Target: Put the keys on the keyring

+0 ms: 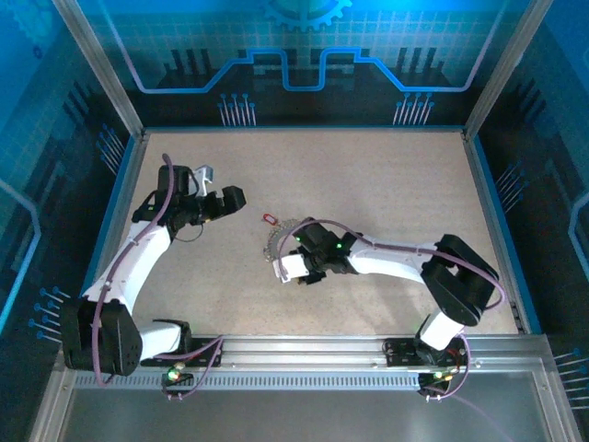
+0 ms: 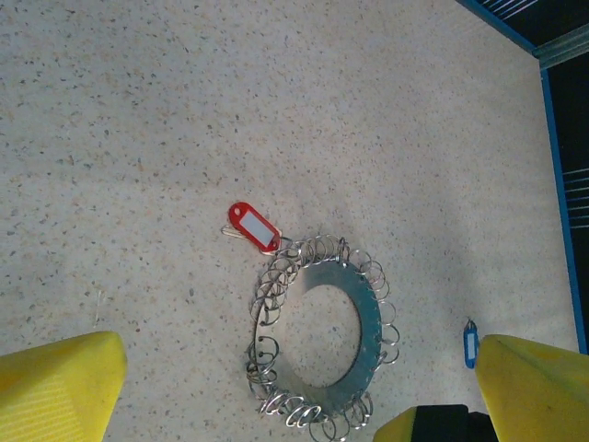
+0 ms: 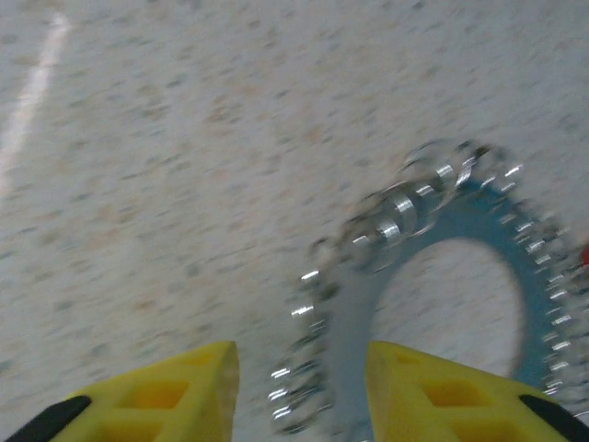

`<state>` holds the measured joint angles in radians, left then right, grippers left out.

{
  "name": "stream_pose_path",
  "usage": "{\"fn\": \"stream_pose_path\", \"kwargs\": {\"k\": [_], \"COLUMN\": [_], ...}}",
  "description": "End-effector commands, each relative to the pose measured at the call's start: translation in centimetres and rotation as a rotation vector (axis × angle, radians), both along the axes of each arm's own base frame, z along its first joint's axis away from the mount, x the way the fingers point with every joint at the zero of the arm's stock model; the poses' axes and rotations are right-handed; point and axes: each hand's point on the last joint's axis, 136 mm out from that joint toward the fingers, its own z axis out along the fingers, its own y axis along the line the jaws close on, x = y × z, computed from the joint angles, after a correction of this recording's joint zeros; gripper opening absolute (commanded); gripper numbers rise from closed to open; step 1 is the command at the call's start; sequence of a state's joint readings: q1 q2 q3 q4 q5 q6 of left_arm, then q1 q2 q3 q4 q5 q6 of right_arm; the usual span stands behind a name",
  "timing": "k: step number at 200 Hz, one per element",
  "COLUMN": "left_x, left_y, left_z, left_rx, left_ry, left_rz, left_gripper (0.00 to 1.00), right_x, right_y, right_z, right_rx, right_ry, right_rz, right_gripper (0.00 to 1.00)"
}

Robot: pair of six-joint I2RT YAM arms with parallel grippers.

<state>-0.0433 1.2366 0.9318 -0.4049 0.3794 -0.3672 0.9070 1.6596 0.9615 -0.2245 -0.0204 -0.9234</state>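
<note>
Right gripper (image 3: 302, 368), jaws apart astride the keyring's (image 3: 354, 295) near rim, should close squarely on its flat metal, not the loose wire loops (image 3: 405, 207).

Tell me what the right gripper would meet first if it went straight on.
Probably the keyring: its near rim lies just ahead of the right gripper, though blur leaves depth unclear.
</note>
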Motion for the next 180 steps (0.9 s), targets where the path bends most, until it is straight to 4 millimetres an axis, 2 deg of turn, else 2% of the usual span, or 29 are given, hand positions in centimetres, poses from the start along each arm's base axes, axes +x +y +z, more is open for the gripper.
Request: {"fn": "stream_pose_path", "kwargs": {"k": [1, 12, 29, 46, 68, 80, 97, 124, 158, 170, 180], "left_x": [-0.3, -0.6, -1.0, -1.6, -2.2, -2.6, -3.1, -3.3, -3.4, -3.5, -3.6], "left_y": [0.5, 0.6, 0.5, 0.7, 1.2, 1.4, 1.5, 1.8, 1.8, 2.0, 2.1], "left_z": [0.3, 0.6, 2.1, 3.2, 3.4, 3.1, 2.4, 1.1, 1.0, 1.2, 1.3], "left_rx": [0.005, 0.017, 0.029, 0.064, 0.114, 0.125, 0.132, 0.146, 0.145, 0.153, 0.162], "left_ry": [-0.017, -0.02, -0.056, -0.086, -0.113, -0.103, -0.089, -0.072, -0.073, -0.082, -0.088], "left_rz": [0.015, 0.013, -0.014, -0.028, -0.033, -0.031, -0.035, -0.023, -0.018, -0.013, -0.007], "left_gripper": [0.99, 0.99, 0.99, 0.99, 0.99, 0.99, 0.99, 0.99, 0.99, 0.99, 0.99], "right_x": [1.6, 1.7, 1.4, 0.3, -1.4, -1.7, -0.8, 0.1, 0.8, 0.9, 1.2], "right_y": [1.2, 1.3, 1.0, 0.7, -0.2, -0.5, -0.7, -0.3, 0.2, 0.3, 0.2], "right_z": [0.3, -0.3, -1.3, -1.6, -1.9, -2.3, -2.9, -2.7, -2.4, -2.4, -2.5], "right_rx": [-0.011, -0.032, -0.06, -0.068, -0.097, -0.105, -0.117, -0.118, -0.122, -0.12, -0.13], "right_ry": [-0.05, -0.052, -0.036, 0.011, 0.114, 0.137, 0.101, 0.094, 0.065, 0.063, 0.052], "right_rz": [0.02, 0.027, 0.041, 0.061, 0.092, 0.083, 0.055, 0.031, 0.029, 0.025, 0.02], "right_gripper": [0.32, 0.29, 0.28, 0.34, 0.37, 0.38, 0.39, 0.36, 0.34, 0.31, 0.24]}}
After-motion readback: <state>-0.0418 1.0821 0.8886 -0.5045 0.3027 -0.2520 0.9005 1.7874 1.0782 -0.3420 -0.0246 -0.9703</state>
